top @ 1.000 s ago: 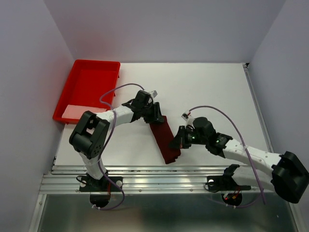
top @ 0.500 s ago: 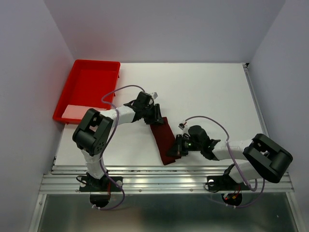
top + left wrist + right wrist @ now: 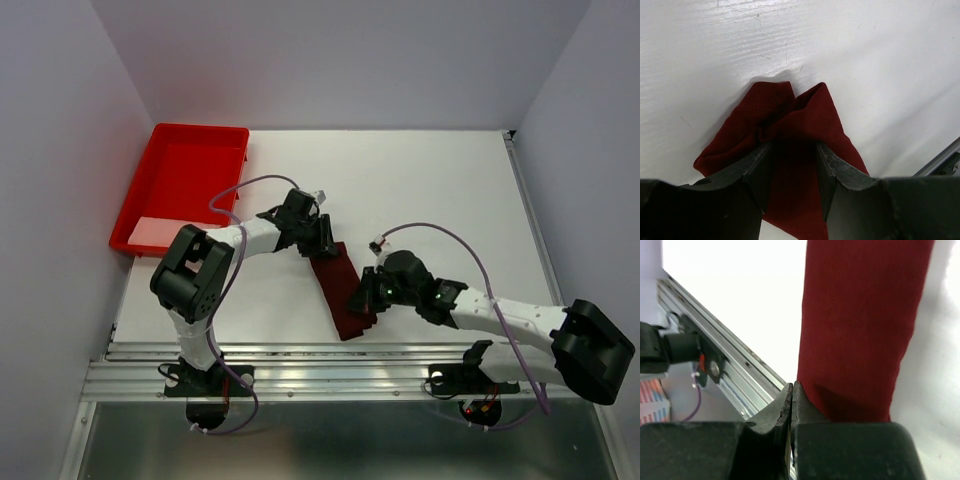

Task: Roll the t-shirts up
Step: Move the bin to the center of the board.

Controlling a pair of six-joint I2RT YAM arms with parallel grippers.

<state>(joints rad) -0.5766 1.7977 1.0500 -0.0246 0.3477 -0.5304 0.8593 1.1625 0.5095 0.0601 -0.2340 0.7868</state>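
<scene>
The t-shirt (image 3: 341,292) is seen folded into a long narrow strip, laid slantwise on the table (image 3: 440,190) between the two arms. No roll has been formed, so the rolling itself is judged yet to be done. Its bunched far end lies under the half-closed left claw (image 3: 792,145). The right claw (image 3: 792,390) is shut tight at the near end; whether cloth is pinched there cannot be told.
</scene>
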